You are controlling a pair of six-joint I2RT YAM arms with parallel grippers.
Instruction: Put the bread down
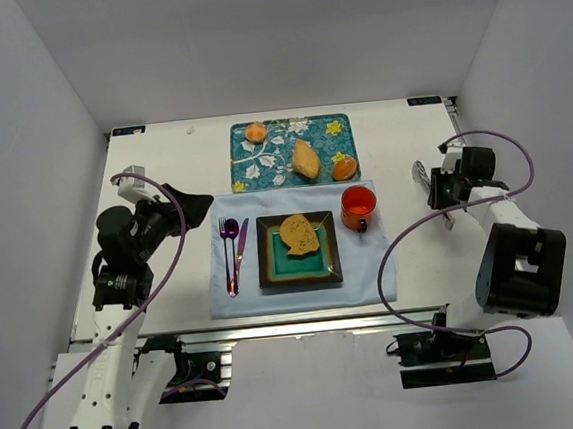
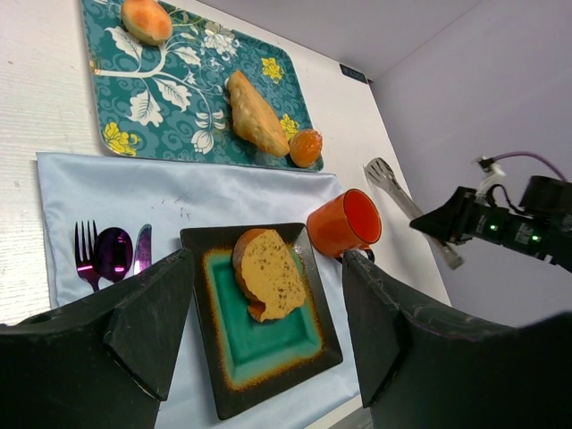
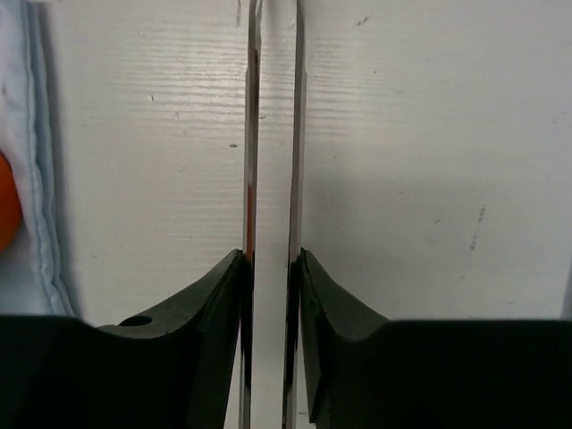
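The bread [image 1: 298, 234], a flat golden-brown slice with a darker crust, lies on the far part of a square black plate with a teal centre [image 1: 272, 274]. In the left wrist view the bread [image 2: 273, 279] shows on the plate [image 2: 268, 389] between my fingers, well below them. My left gripper [image 1: 197, 204] [image 2: 266, 259] is open and empty, raised left of the plate. My right gripper [image 1: 435, 189] [image 3: 273, 268] is opening around metal tongs [image 1: 422, 177] [image 3: 295, 107] at the table's right side. The tongs also show in the left wrist view [image 2: 393, 183].
A light blue placemat [image 1: 366, 268] holds the plate, an orange mug [image 1: 358, 206], and a fork [image 1: 224, 250], purple spoon [image 1: 232, 254] and knife [image 1: 241, 241]. Behind it a teal floral tray [image 1: 272, 161] carries a tan roll [image 1: 305, 159] and two orange buns [image 1: 255, 132] [image 1: 344, 166].
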